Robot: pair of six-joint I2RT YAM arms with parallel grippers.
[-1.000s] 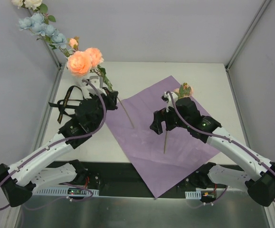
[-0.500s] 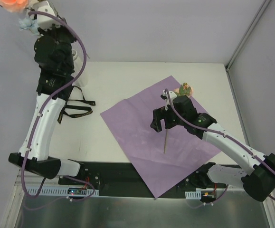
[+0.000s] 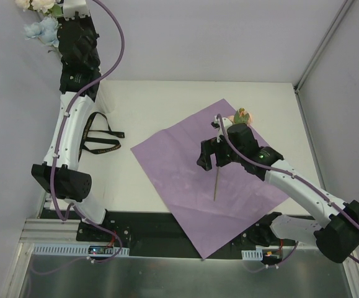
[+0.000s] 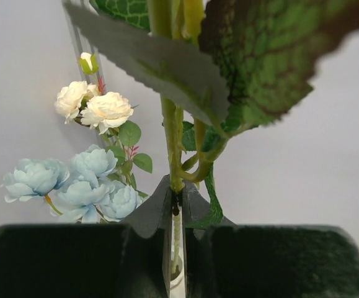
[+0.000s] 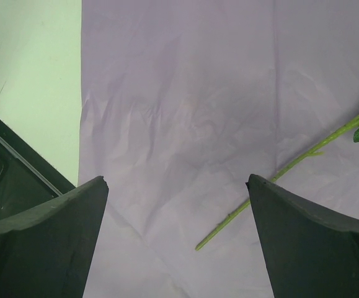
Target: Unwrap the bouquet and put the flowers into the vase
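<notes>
Left gripper [image 4: 176, 200], raised at upper left of overhead frame, pinching green stems of flowers [image 4: 98, 112]. Right gripper [image 5: 178, 181] spread wide above lone stem [image 5: 291, 162] on purple paper [image 5: 179, 93], centre frame. Judgement: lone stem light, thin, springy; grip mid-stem, clear of leaves.

flowers [image 3: 43, 30] cut off at top edge, leaves [image 4: 272, 56] blurred, stem [image 5: 315, 151] cropped at right edge

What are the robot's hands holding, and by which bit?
The left gripper pinches the flowers by their green stems. The right gripper is open over the purple paper, holding nothing.
</notes>
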